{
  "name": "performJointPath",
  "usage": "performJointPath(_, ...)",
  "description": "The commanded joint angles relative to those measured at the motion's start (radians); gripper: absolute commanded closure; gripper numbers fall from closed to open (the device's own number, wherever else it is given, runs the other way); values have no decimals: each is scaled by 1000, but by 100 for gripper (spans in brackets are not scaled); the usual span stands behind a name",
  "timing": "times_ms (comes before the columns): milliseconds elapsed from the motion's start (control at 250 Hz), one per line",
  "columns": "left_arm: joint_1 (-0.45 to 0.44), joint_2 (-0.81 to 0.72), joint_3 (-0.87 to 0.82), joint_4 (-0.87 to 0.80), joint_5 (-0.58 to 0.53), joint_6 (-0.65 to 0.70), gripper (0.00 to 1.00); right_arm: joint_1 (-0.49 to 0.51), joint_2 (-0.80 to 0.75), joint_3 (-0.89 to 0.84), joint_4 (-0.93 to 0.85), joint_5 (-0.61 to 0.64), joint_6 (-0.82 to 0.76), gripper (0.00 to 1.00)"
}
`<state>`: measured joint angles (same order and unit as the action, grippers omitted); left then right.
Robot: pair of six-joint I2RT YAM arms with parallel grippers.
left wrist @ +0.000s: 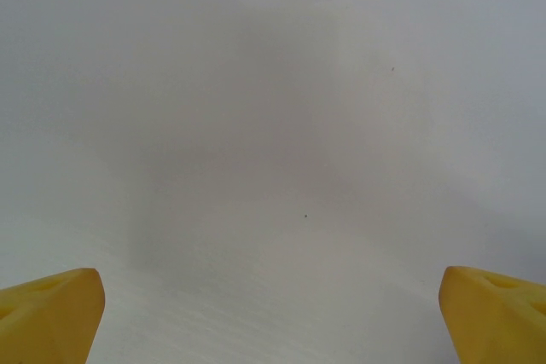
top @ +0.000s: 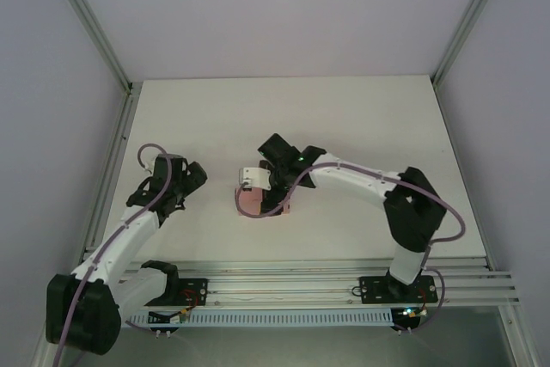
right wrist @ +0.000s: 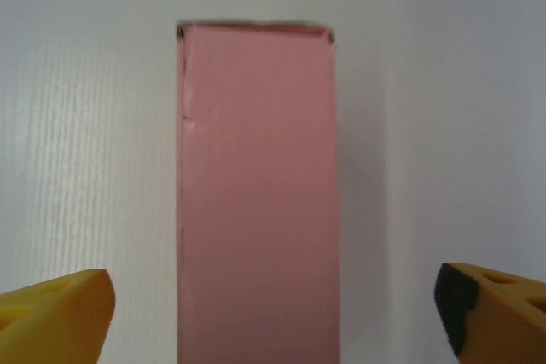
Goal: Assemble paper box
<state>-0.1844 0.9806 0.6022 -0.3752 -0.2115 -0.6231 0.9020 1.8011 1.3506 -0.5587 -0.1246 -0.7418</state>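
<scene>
Right wrist view has the paper box [right wrist: 256,202] lying on the counter [right wrist: 444,125] between the spread fingers of the right end effector [right wrist: 273,317], neither touching it. It is thin card, probably light and easily crushed, so pinch its long sides gently. The left end effector [left wrist: 273,313] gapes, well apart from it.

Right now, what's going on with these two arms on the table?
The right gripper hangs open over the pink box near the middle of the table. It has a finger on each side of the box, clear of it, so nothing is gripped. The box looks already folded into a narrow rectangular shape. The left gripper is open too, off to the left above bare table.
</scene>
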Motion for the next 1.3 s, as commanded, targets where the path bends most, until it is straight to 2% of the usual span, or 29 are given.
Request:
performJointPath(0, 12, -44, -26, -34, -27, 13, 0, -5, 34, 60, -119, 11, -44, 14)
performJointPath(40, 11, -54, -31, -34, -28, 13, 0, -4, 37, 62, -113, 30, -34, 22)
performJointPath(108, 13, -68, -36, -34, -28, 16, 0, -1, 30, 53, -85, 86, -20, 42)
performJointPath(152, 13, -77, -36, -36, -31, 18, 0, 2, 16, 38, -55, 133, -13, 49)
performJointPath(284, 13, -99, -36, -40, -26, 17, 0, 3, -49, -55, 125, 338, -31, 54)
performJointPath(463, 14, -118, -48, -34, -32, 10, 0, -3, -74, -252, 667, 665, -274, 57)
performJointPath(563, 13, -119, -55, -29, -23, 8, 0, -13, -30, -329, 935, 713, -415, 56)
performJointPath(683, 14, -117, -60, -30, -22, 7, 0, -25, 20, -383, 1119, 707, -474, 55)
performJointPath(807, 13, -119, -61, -32, -23, 10, 0, -21, 33, -414, 1092, 701, -463, 51)
performJointPath(942, 14, -119, -61, -30, -27, 14, 0, -16, -45, -436, 892, 634, -334, 44)
performJointPath(1150, 13, -107, -42, -20, -28, 28, 0, -7, -219, -435, 567, 524, -153, 9)
performJointPath(1242, 15, -99, -24, -12, -41, 37, 0, -12, -311, -437, 479, 450, -79, 0)
performJointPath(1294, 15, -93, -16, 0, -51, 46, 0, -25, -359, -441, 452, 394, -33, 0)
